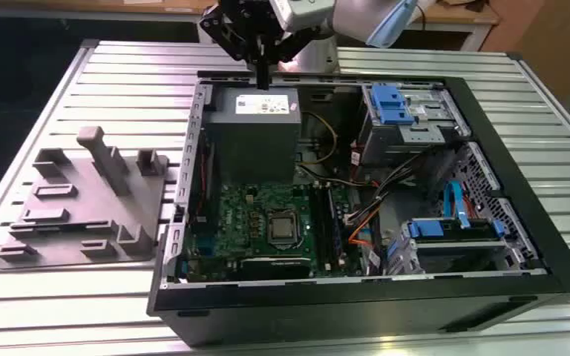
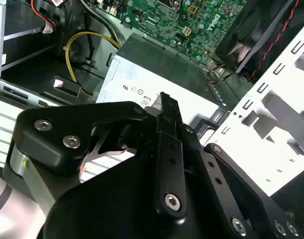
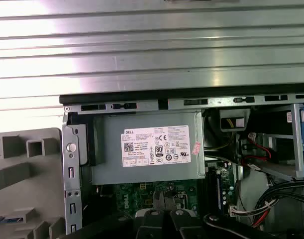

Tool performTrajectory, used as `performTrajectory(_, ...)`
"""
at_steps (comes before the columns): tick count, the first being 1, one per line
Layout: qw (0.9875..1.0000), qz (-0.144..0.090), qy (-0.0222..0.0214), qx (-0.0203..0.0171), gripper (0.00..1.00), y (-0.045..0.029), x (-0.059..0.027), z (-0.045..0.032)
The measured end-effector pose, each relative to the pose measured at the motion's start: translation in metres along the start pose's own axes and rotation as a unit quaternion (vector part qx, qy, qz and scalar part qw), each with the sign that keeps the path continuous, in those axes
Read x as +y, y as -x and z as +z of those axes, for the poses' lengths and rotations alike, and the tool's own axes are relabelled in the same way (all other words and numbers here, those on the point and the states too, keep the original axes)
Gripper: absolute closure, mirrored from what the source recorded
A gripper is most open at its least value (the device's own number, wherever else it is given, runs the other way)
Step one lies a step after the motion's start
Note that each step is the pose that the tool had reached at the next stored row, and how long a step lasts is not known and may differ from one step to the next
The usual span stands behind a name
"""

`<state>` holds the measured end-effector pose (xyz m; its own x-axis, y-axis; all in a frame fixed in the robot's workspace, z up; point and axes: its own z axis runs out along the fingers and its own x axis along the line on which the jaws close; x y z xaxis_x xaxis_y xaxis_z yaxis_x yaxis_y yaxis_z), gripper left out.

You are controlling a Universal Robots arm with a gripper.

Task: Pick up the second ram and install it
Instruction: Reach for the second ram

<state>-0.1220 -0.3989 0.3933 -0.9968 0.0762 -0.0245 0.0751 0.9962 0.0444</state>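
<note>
My gripper point(image 1: 263, 80) hangs above the grey power supply point(image 1: 253, 133) at the back of the open computer case point(image 1: 483, 148). Its black fingers point(image 2: 164, 107) are pressed together with nothing between them, which the first wrist view point(image 3: 164, 219) also shows. Further forward lies the green motherboard point(image 1: 235, 215) with the processor point(image 1: 283, 228). To the exterior view's left of the case, a slim dark green-blue stick, the second ram point(image 1: 335, 226), stands on edge in the long holder of the grey fixture. It is also in the first wrist view point(image 3: 219, 191). The gripper is well away from it.
A grey moulded fixture point(image 1: 77, 208) with posts and pockets lies on the ribbed metal table point(image 1: 384, 59) to the exterior view's left of the case. Drive cages with blue latches point(image 1: 396, 104), loose cables point(image 1: 364, 222) and a yellow wire point(image 2: 84, 37) crowd the case's other side.
</note>
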Motion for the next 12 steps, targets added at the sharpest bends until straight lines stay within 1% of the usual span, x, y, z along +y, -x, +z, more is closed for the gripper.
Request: performTrajectory(12, 1.0000, 0.000, 0.0000, 0.0000, 0.90, 0.0000, 0.0000, 0.0000)
